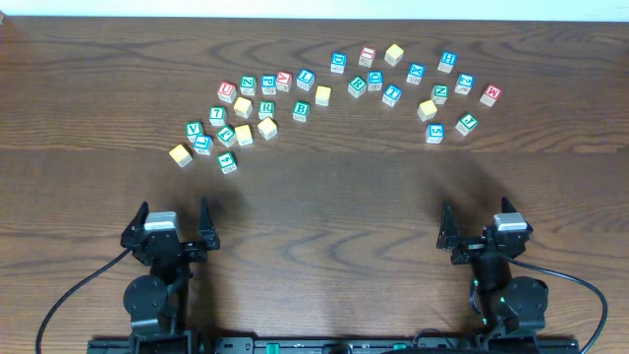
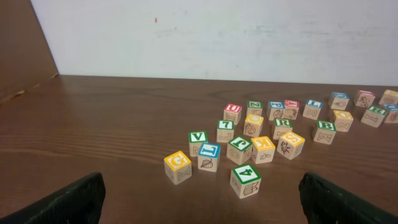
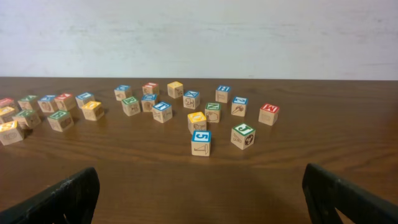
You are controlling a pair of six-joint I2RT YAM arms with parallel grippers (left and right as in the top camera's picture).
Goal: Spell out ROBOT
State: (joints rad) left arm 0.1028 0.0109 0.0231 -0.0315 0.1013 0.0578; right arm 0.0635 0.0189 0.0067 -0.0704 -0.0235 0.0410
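Small wooden letter cubes lie in two loose clusters across the far half of the table. The green R [image 1: 266, 108] [image 2: 283, 124] and the green B [image 1: 301, 110] [image 2: 325, 127] sit in the left cluster. The blue T [image 1: 392, 93] [image 3: 161, 109] is in the right one. Yellow-topped cubes [image 1: 267, 128] [image 1: 243, 107] lie close to the R. My left gripper [image 1: 174, 214] [image 2: 201, 199] and right gripper [image 1: 477, 218] [image 3: 199, 196] rest near the front edge. Both are open wide, hold nothing, and are well short of the cubes.
Nearest my left gripper stand a green 4 cube [image 2: 246, 176] and a yellow G cube [image 2: 177, 163]. A blue 5 cube [image 3: 201, 138] and a green J cube [image 3: 243, 132] are closest to the right one. A white wall runs behind the table's far edge.
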